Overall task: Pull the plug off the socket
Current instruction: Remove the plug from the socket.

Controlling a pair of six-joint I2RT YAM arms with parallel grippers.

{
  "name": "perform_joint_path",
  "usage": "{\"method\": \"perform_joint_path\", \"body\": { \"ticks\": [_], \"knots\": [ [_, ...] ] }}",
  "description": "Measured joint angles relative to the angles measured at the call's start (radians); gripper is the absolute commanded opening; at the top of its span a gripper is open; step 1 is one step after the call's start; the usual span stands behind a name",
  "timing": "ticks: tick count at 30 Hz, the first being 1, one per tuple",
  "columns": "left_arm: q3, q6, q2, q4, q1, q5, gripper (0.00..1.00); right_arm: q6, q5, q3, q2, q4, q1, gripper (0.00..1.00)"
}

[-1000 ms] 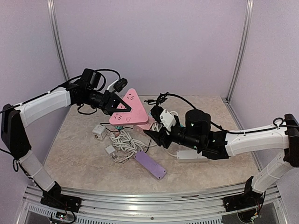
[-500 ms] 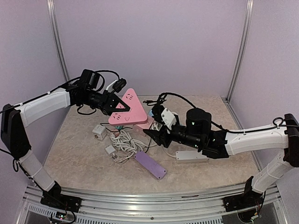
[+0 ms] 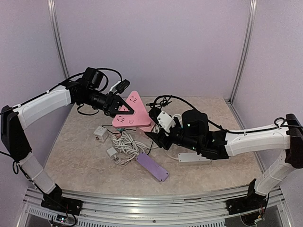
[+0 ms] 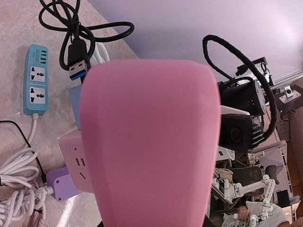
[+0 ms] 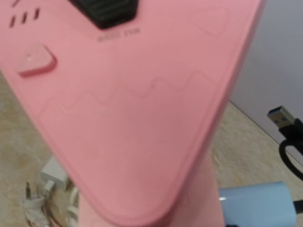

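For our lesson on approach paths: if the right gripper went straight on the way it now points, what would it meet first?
Most likely the pink socket, held aloft by the left gripper: its face fills the right wrist view. How near it is cannot be judged.

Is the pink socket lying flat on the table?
No, the left gripper holds the pink socket steeply tilted, not flat on the table.
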Motion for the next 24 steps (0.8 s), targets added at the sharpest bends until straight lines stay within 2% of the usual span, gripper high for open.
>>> {"method": "perform_joint_path", "body": {
  "ticks": [10, 17, 24],
  "knots": [
    [0.008, 0.025, 0.008, -0.029, 0.002, 0.002, 0.0, -0.013, 0.036, 0.011, 0.02, -0.006, 0.012, 0.0],
    [0.005, 0.025, 0.008, -0.004, 0.014, 0.08, 0.0, 0.008, 0.005, -0.011, 0.003, 0.041, 0.006, 0.0],
    [-0.044, -0.015, 0.008, 0.098, 0.035, 0.196, 0.0, 0.043, -0.06, -0.037, -0.018, 0.077, -0.011, 0.0]
  ]
}}
